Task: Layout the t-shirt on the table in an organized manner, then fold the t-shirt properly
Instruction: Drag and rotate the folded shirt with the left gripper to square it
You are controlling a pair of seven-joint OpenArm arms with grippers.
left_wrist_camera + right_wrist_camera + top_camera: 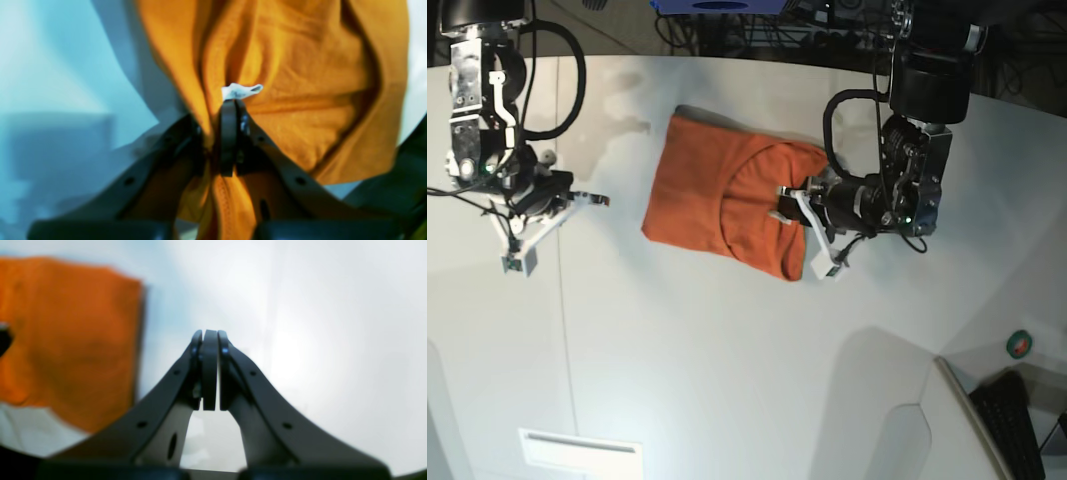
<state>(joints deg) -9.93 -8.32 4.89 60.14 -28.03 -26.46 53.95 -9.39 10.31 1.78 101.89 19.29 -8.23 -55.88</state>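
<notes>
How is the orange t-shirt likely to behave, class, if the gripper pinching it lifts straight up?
Probably floppy: the t-shirt bunches into deep folds where the left gripper pinches it near the white tag. Likely light, since the narrow pinch gathers several layers. It would probably drape and drag along the table rather than hold its shape.
</notes>
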